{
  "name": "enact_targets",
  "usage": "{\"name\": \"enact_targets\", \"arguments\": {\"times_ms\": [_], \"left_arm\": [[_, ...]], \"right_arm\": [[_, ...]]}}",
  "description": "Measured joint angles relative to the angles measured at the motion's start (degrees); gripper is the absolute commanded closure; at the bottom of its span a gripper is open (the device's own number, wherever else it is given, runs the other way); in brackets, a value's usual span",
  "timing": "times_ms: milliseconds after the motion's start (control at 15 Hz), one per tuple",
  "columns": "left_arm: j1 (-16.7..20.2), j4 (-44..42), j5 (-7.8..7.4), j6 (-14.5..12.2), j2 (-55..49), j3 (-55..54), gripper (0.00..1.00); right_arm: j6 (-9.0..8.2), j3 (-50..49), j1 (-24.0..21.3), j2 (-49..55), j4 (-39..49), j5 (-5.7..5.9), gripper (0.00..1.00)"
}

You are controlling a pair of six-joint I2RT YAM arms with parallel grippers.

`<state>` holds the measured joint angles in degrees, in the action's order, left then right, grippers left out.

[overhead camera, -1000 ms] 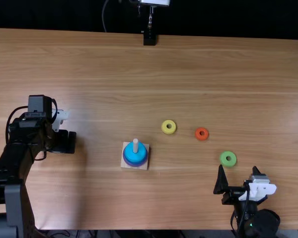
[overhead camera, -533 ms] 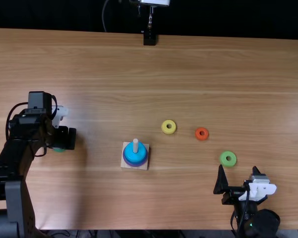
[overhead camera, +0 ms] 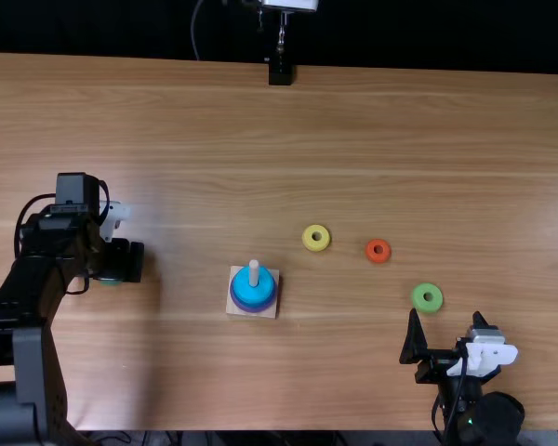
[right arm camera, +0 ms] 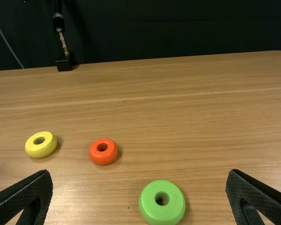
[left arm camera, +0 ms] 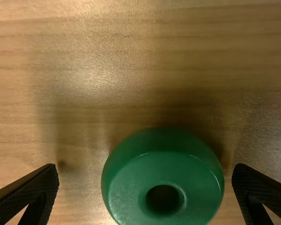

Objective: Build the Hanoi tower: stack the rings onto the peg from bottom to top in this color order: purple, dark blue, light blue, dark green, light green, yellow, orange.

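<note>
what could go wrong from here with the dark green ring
The dark green ring sits off-centre between the open fingers of the left gripper, so one might touch first and nudge it. Later, if lowered askew, it could catch on the peg, which stands up through the light blue ring.

We see open table (overhead camera: 191, 325) between the left gripper (overhead camera: 112, 279) and the peg (overhead camera: 254, 271), so passing is possible there. Toward the right gripper (overhead camera: 445, 316) we find also a way, but the yellow ring (overhead camera: 316, 229) and the orange ring (overhead camera: 378, 259) stand as obstacles on its far side.
</note>
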<state>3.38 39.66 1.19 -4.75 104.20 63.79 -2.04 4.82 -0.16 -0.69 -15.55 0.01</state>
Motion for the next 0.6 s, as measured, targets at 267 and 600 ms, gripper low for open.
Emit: {"name": "enact_targets", "arguments": {"times_ms": [267,600], "left_arm": [[0.0,0.0,-0.04,0.0,0.0,0.0,0.12],[0.0,0.0,-0.04,0.0,0.0,0.0,1.00]], "right_arm": [[0.04,0.0,0.0,0.0,0.0,0.00,0.00],[0.02,0.0,0.0,0.0,0.0,0.00,0.00]]}}
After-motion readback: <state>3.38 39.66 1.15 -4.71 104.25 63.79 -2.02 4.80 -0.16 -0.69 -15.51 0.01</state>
